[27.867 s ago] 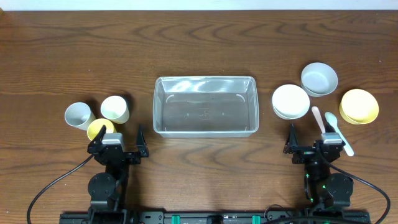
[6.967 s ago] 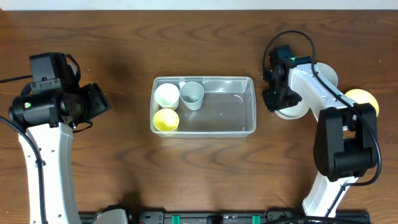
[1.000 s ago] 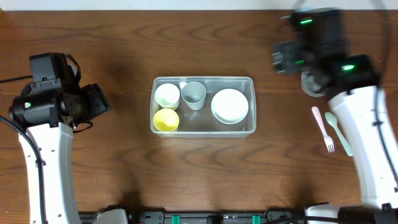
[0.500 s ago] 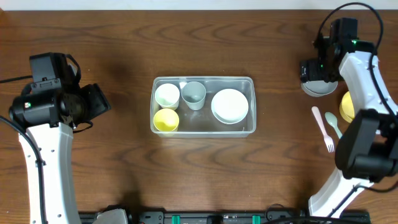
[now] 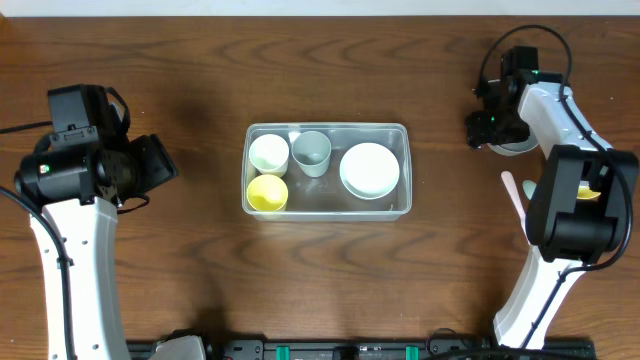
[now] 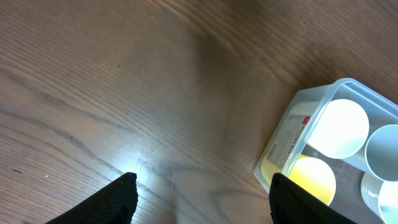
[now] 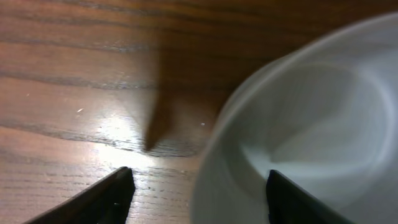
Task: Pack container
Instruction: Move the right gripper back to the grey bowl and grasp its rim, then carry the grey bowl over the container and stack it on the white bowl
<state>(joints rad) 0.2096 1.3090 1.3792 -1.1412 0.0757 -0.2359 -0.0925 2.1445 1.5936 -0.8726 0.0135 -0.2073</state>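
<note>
Okay, container (image 5: 330,214) sits mid-table with cups (image 5: 268,153) and a white bowl (image 5: 369,169) inside. Grey bowl (image 7: 311,143) is on the table well right of it. Right gripper (image 7: 198,179) straddles its rim, jaws apart, not pinching yet. I'd close gently, lift straight, then nest it on the white bowl. Left gripper (image 6: 202,186) is open and empty, left of the container.

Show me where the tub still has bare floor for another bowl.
One bare patch: the tub's near-side middle, bordered by the yellow cup, grey cup and white bowl. The left end is crowded, with a white cup too.
</note>
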